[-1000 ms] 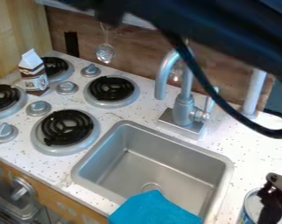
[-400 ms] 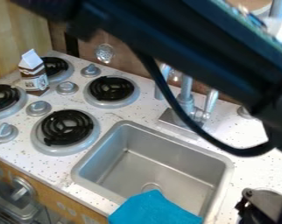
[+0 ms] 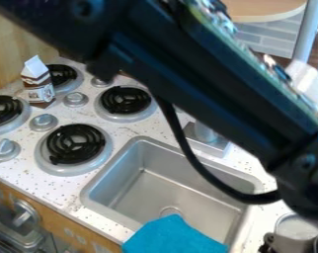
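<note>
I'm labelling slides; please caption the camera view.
Black robot arm slanting over a sink, with a blue cloth draped at its near edge.

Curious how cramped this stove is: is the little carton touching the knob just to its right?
Apart: the camera view shows a narrow strip of speckled white countertop between the carton and the knob.

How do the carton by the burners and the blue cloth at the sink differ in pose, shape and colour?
The carton stands upright among the burners; the cloth lies draped over the sink's near edge.
The carton is boxy with a peaked top, the cloth soft and loosely spread.
The carton is brown and white, the cloth plain blue.
</note>
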Motion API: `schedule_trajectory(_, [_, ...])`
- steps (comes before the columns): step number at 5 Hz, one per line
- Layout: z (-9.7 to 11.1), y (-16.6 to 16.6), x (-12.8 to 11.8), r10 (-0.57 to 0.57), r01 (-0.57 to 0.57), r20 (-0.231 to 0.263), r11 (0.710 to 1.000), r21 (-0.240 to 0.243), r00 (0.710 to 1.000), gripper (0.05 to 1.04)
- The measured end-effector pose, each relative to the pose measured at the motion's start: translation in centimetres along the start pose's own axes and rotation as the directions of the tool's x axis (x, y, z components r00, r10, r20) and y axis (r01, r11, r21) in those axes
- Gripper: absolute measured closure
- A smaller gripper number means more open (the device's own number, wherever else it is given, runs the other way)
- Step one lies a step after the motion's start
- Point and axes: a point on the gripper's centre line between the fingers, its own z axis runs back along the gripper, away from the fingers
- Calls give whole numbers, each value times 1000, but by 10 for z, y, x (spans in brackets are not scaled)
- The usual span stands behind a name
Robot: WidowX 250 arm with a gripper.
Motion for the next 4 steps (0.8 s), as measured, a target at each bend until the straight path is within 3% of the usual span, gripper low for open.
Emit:
schedule_trajectory(1, [-6,-5,1,2,0,37,998,-58,999,85])
schedule_trajectory(2, [-12,-5,4,-2,4,50,998,-55,999,85])
schedule_trajectory(4, [-24,15,36,80,-77,69,996,-40,994,84])
